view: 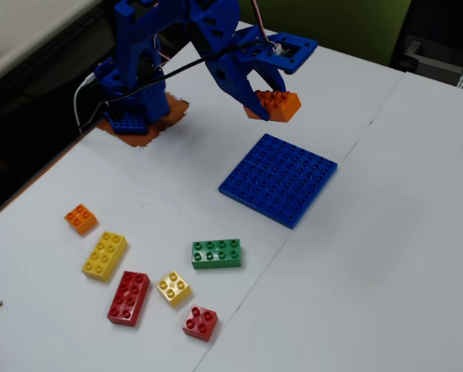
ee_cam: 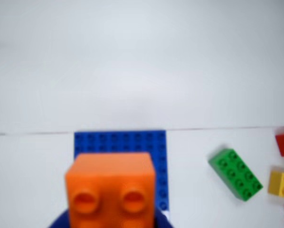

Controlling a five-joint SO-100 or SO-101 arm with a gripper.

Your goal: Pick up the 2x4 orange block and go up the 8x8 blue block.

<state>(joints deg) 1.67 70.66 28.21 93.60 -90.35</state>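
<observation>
While held aloft, clear of the counter [view: 386, 232], the 2x4 orange block [view: 273, 105] sits pinched in the tool [view: 264, 99], studs up and slightly tilted in the fixed view. Fills the lower centre of the wrist view [ee_cam: 111, 187], one short end and two studs facing the lens, blurred by closeness. Hangs just off the 12 o'clock corner of the 8x8 blue block [view: 279, 180] in the fixed view, above it and not touching; in the wrist view peeks out behind and to 3 o'clock of the orange brick as a blue studded strip [ee_cam: 158, 156].

To finish well, judged from here: carry toward 6 o'clock in the fixed view until over the plate's middle, not its edge. Level the brick first so its underside meets the studs flat. Square its long side with the plate's rows, then lower straight down and press gently. Release only once seated, to avoid a tip-over or a skid of the thin plate.

Farther out at 7 o'clock in the fixed view, well apart from the plate, lie the green brick [view: 216, 253], a yellow eight-stud brick [view: 104, 256], a small orange brick [view: 80, 218] and red ones near the bottom; no need to go near any of them.
</observation>
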